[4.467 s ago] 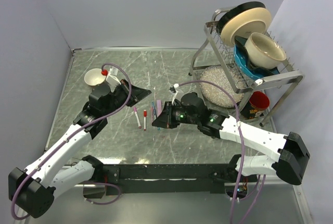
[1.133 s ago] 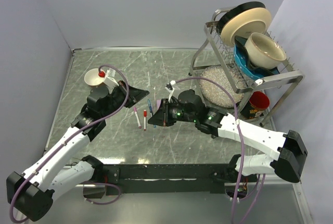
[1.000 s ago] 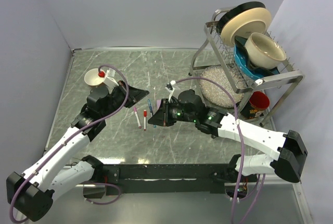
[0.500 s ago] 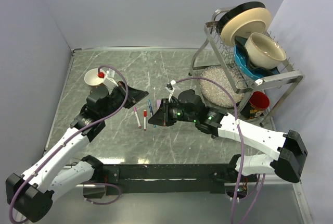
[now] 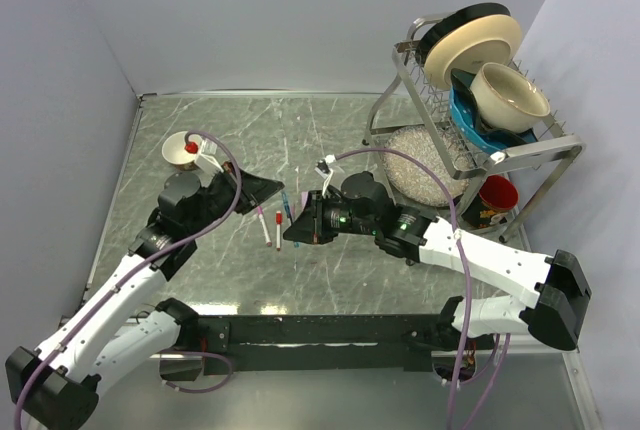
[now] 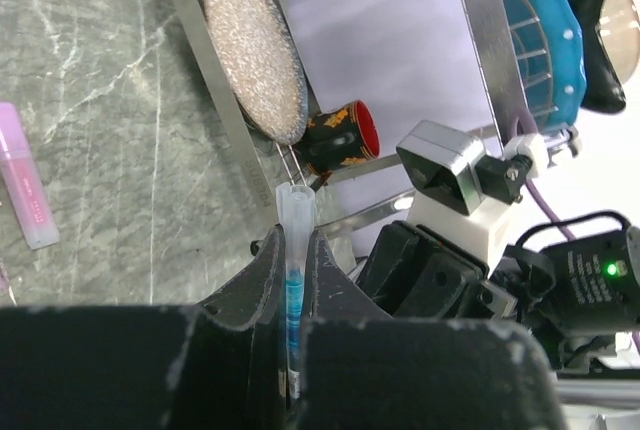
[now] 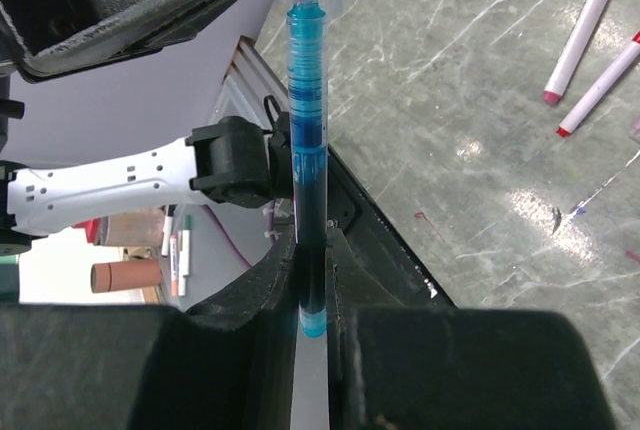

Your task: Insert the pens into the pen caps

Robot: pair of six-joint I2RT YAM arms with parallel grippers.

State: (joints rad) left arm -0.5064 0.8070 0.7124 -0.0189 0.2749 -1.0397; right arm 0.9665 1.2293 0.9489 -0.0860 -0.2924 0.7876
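**A:** Where is there room to move?

**B:** Walls close the counter (image 5: pixel 330 130) on its left and back edges, and the dish rack (image 5: pixel 400 80) stands at the right. The widest stretch lies between the arms and the back wall.

**A:** What about containers?

**B:** The rack holds plates (image 5: pixel 470 40) and a white bowl (image 5: pixel 510 95) resting against a blue bowl (image 5: pixel 470 122). A red cup (image 5: pixel 497 193) sits beneath. A small bowl (image 5: pixel 175 153) is far left, and I can't tell its contents.

**A:** And the grips?

**B:** The left end effector (image 6: pixel 296 245) is clenched on a clear pen cap (image 6: pixel 295 212). The right end effector (image 7: pixel 312 250) is clenched on the blue pen (image 7: pixel 307 120), whose tip meets the cap mid-counter. Two more pens (image 5: pixel 270 227) lie just beside them.
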